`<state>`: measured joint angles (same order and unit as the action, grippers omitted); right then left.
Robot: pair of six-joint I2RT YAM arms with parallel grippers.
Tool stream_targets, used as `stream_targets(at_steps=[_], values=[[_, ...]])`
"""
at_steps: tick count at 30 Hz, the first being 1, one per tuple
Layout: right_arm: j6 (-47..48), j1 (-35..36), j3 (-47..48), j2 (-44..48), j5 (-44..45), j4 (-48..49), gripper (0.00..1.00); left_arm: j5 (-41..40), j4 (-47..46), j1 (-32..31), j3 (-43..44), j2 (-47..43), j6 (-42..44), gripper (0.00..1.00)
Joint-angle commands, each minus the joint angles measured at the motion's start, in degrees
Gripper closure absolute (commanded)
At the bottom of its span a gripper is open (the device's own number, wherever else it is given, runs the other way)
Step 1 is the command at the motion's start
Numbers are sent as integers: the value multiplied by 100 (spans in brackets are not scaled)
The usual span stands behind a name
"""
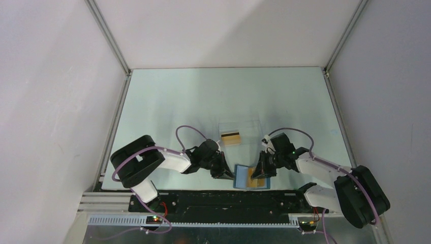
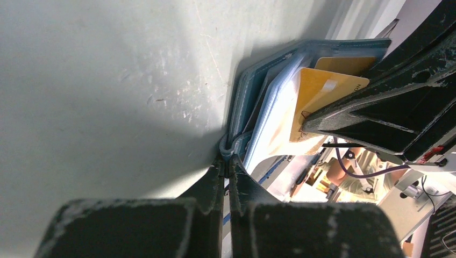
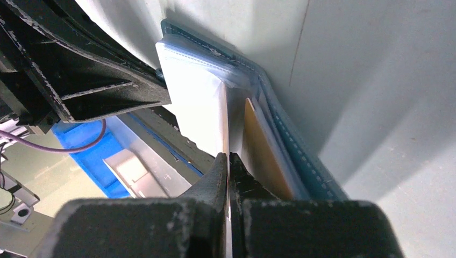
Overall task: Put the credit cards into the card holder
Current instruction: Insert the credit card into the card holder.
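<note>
Top external view: the table [image 1: 178,96] carries a clear plastic box [image 1: 249,127] mid-field, with one orange card [image 1: 231,138] in it. At the near edge the blue card holder [image 1: 240,177] lies open between both grippers. Fingers of the left gripper [image 2: 226,164] are pressed together on the holder's clasp-side edge. The right gripper [image 3: 228,160] pinches a second orange card [image 2: 314,94], which lies against the holder's clear sleeves.
</note>
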<state>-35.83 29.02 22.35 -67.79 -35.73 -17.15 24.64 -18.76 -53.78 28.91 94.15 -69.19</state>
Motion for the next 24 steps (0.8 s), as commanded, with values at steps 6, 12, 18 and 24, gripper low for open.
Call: stream_targets(at_steps=[6,12,18,24], values=[[-39,-154,-90,482,695,-741,100,-402,533,-63,5,264,137,99],[62,-179,-118,411,419,-644,100,-391,534,-63,5,265,141,100],[216,-158,-160,46,-244,-102,100,-378,531,-63,35,279,160,99],[278,-129,-161,46,-612,152,100,-373,535,-63,33,277,164,100]])
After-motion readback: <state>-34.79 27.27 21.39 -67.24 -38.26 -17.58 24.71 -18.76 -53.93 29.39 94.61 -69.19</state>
